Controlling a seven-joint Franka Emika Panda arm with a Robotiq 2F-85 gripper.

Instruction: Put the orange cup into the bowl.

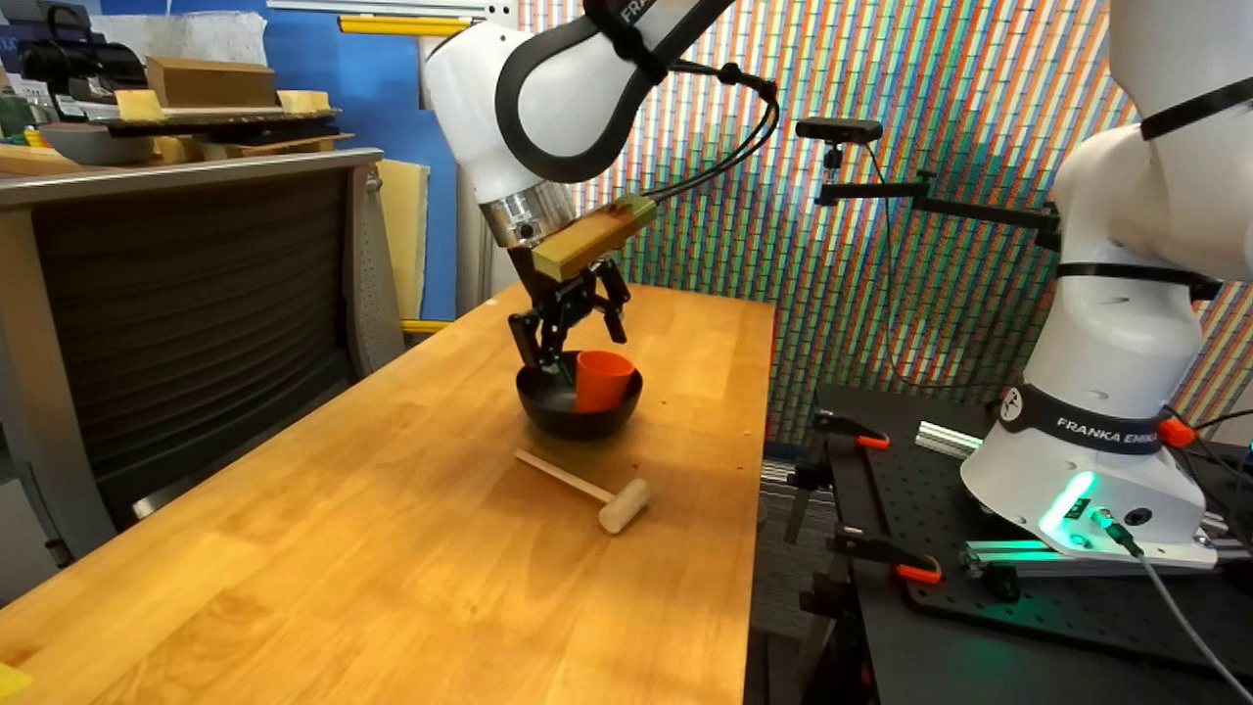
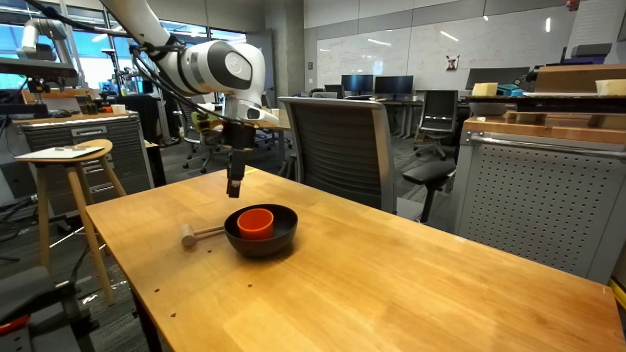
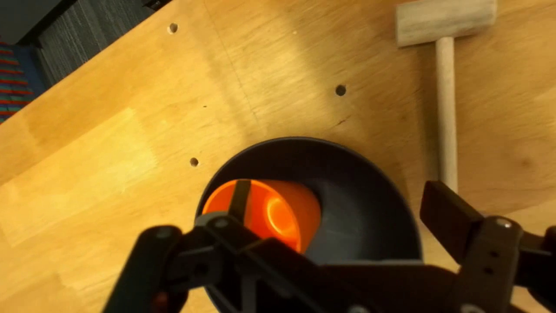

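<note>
The orange cup [image 1: 603, 382] sits inside the black bowl [image 1: 580, 423], open end up and close to one side of the bowl, in both exterior views. The cup [image 2: 255, 226] rises a little above the rim of the bowl [image 2: 264, 248]. My gripper [image 1: 575, 350] is open and empty just above the bowl; in an exterior view its fingers [image 2: 234, 189] hang apart from the cup. In the wrist view the fingers [image 3: 343, 202] are spread wide; one covers part of the cup [image 3: 306, 206], the other lies past the rim of the bowl [image 3: 369, 178]. The gripper hides the bowl's near part.
A small wooden mallet [image 1: 624, 505] lies on the wooden table [image 1: 440, 587] beside the bowl; it also shows in the wrist view [image 3: 445, 21]. An office chair [image 2: 342, 151] stands close against the table edge. A cart [image 2: 543, 195] stands beyond it.
</note>
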